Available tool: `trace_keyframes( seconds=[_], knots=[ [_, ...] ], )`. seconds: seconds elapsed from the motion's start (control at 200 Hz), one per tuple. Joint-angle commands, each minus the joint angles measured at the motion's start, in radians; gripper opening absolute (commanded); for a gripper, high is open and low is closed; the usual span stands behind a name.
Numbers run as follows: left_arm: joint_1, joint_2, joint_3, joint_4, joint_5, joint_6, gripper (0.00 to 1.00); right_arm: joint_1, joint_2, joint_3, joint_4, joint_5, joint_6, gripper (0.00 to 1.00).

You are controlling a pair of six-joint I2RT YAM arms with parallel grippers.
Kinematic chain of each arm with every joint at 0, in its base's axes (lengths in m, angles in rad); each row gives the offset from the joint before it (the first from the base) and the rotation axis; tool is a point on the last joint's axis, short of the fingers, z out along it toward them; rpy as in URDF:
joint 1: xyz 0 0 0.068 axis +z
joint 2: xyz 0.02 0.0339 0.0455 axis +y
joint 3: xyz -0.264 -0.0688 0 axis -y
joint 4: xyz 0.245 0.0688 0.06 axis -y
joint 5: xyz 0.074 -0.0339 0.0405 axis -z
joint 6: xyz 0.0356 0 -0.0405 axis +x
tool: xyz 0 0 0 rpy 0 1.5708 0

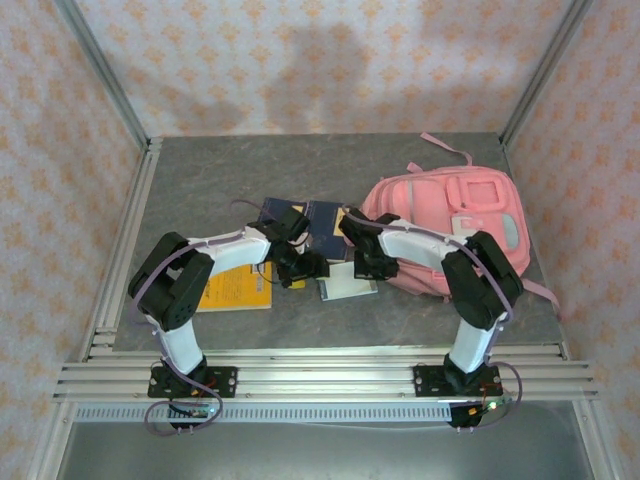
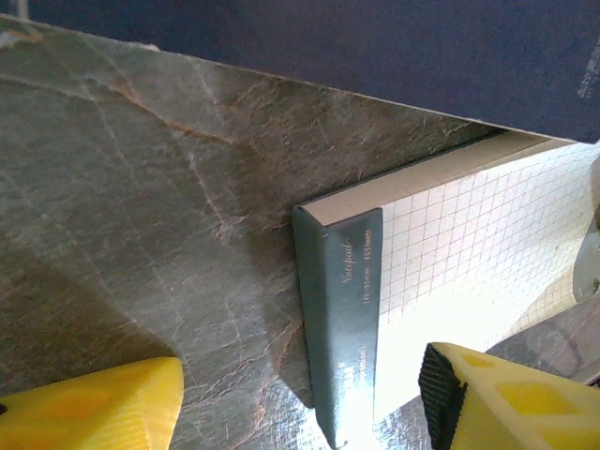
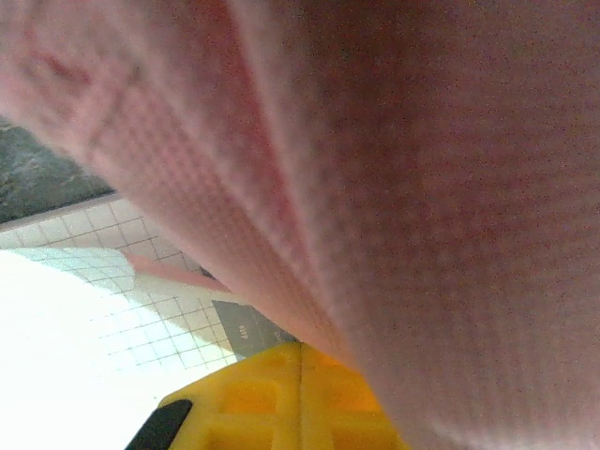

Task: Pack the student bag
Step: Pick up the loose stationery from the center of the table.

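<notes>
While the student bag point(image 1: 425, 200) lies at the far right of the desk point(image 1: 200, 180), its soft pink woven cloth hangs right against the right fingers point(image 3: 272, 408). These are pressed shut at the bag's near left edge, and I cannot tell whether they pinch any cloth. The left fingers point(image 2: 94, 403), blocky and yellow, stand open, one over bare desk and one over a notepad point(image 2: 450, 272). It is a flat pad of squared paper with a grey-green bound edge, lying just left of the bag and running up to a dark blue book point(image 2: 375, 47). Grey and veined like stone, the desk has bare room far and left of the books. Metal rails point(image 1: 120, 240) edge its left and near sides.
</notes>
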Motion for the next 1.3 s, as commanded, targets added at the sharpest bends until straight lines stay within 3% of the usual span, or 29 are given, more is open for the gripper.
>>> trace_keyframes(
  seconds=[0.0, 0.315, 0.595, 0.916, 1.296],
  knots=[
    [0.02, 0.036, -0.031, 0.01, -0.006, 0.012, 0.69, -0.003, -0.056, -0.019, 0.012, -0.007, 0.024, 0.0],
    [0.029, 0.06, -0.03, 0.014, 0.02, 0.02, 0.68, -0.003, -0.019, -0.078, -0.013, 0.018, 0.007, 0.0],
    [0.03, 0.088, -0.019, 0.045, 0.082, 0.012, 0.68, -0.003, 0.036, -0.111, 0.096, -0.186, 0.003, 0.0],
    [0.028, 0.079, -0.031, 0.23, 0.227, -0.066, 0.68, -0.003, 0.048, -0.106, 0.15, -0.281, -0.012, 0.0],
    [0.038, -0.074, -0.135, 0.419, 0.328, -0.116, 0.63, -0.003, 0.045, -0.094, 0.128, -0.291, -0.02, 0.0]
  ],
)
